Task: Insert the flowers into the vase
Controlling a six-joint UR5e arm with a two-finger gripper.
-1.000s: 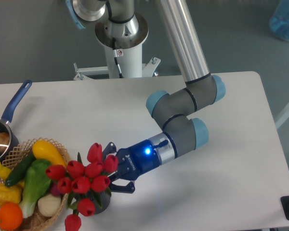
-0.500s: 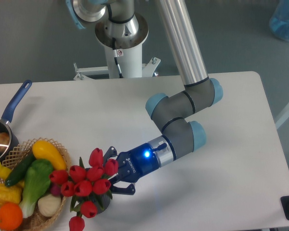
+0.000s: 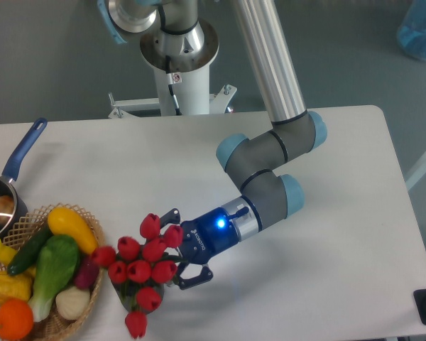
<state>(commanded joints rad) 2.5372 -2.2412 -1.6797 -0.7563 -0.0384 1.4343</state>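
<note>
Camera: claw has carried flowers rightward from basket.

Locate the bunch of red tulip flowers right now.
The bunch of red tulip flowers sits low and left of centre in the camera view, just right of the wicker basket and against the blue gripper.

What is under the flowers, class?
Under the flowers, only a dark sliver of the vase shows. Its mouth and the stem ends are covered, and the gripper is partly hidden behind the buds.
</note>
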